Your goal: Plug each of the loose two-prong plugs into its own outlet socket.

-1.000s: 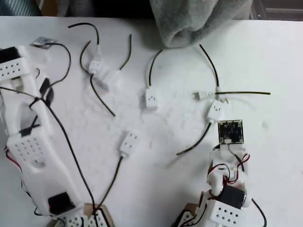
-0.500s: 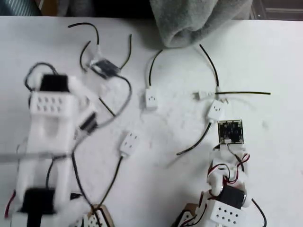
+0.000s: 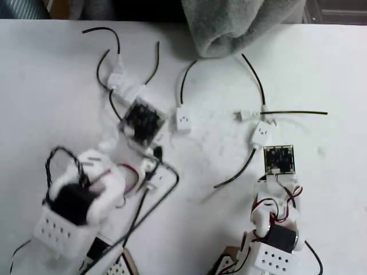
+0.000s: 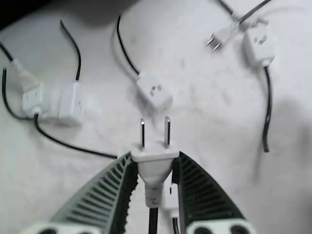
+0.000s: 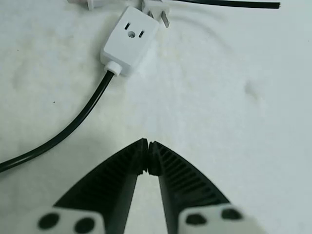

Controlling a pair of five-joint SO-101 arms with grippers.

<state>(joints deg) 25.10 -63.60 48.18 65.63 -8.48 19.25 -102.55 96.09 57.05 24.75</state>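
Pinching a white two-prong plug (image 4: 154,163) between its fingers, the left gripper (image 4: 154,157) hangs over the middle of the table (image 3: 321,69), prongs aimed at a loose outlet socket (image 4: 155,91) lying just ahead, face up. The step in hand looks like carrying this plug to its socket (insertion has not begun). Next, the prongs need lining up with the slots and a push in; the socket lies unheld, so it may slide. Toward the near right corner, the right gripper (image 5: 147,157) rests with its tips pressed together on nothing, near a second socket (image 5: 129,39) with another plug (image 5: 157,12) just beside it.
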